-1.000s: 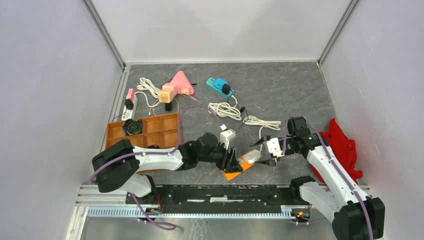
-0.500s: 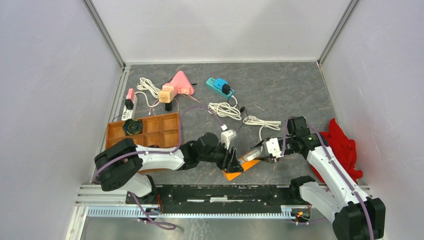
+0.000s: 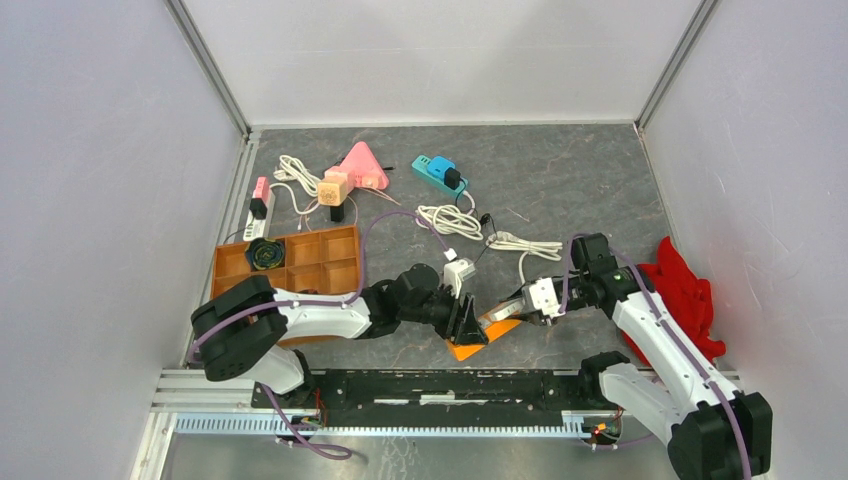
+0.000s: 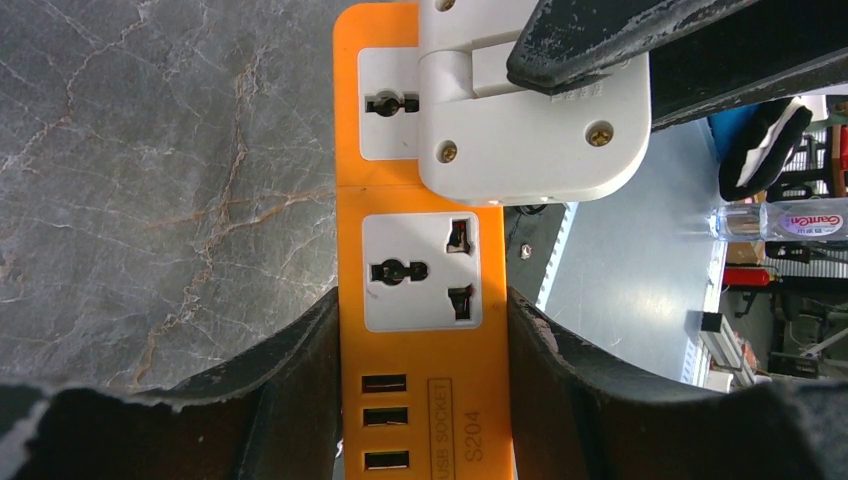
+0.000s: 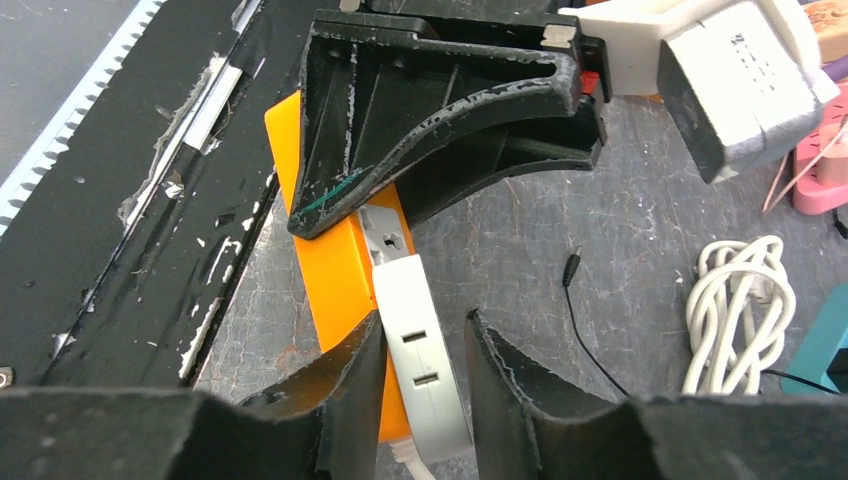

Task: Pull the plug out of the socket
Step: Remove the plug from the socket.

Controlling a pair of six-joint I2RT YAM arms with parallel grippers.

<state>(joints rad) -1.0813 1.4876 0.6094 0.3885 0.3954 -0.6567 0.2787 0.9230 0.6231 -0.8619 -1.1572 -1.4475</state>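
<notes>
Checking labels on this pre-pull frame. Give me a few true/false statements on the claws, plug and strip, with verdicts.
1. The left claw clamps the orange power strip from both sides. True.
2. The white plug is already off the strip. False: it sits plugged into it.
3. The right claw has one finger on each side of the white plug. True.
4. The red cloth lies beside the left arm. False: it lies by the right arm.

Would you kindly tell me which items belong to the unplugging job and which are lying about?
Job: orange power strip, white plug, left gripper, right gripper.
Lying about: teal power strip, pink triangular block, orange compartment tray, red cloth, white cables.
</notes>
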